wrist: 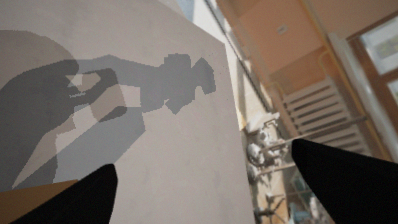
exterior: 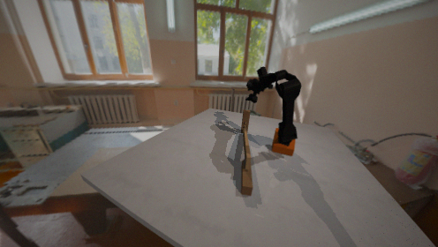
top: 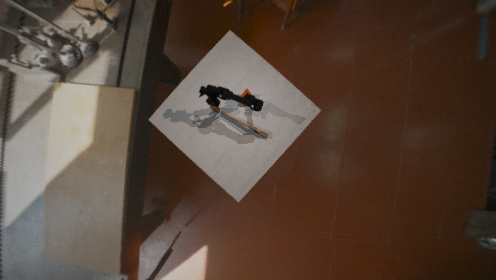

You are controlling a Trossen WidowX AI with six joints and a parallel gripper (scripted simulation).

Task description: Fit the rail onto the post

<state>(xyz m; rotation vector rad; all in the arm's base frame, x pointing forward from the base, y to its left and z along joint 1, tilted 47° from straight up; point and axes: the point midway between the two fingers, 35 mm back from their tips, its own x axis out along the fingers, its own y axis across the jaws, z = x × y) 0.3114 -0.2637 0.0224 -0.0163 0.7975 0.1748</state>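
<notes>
The wooden post (top: 215, 108) (exterior: 245, 118) stands upright on the table. The long wooden rail (top: 241, 122) (exterior: 246, 152) runs from beside the post's foot to the low footboard block (top: 263, 135) (exterior: 246, 184). The pegs, the holes and the exact seating in the bracket are too small to make out. My gripper (top: 207, 97) (exterior: 251, 92) (wrist: 205, 159) is open and empty, raised above and beside the top of the post. In the wrist view a brown wooden surface, probably the post, shows at the lower left, partly behind the left finger.
The arm's orange base (top: 246, 93) (exterior: 283, 146) stands on the light table (top: 235, 170) (exterior: 177, 194) (wrist: 190, 140), to one side of the rail. The arm's shadows fall across the rail and post area. A table edge shows in the wrist view, with the room beyond.
</notes>
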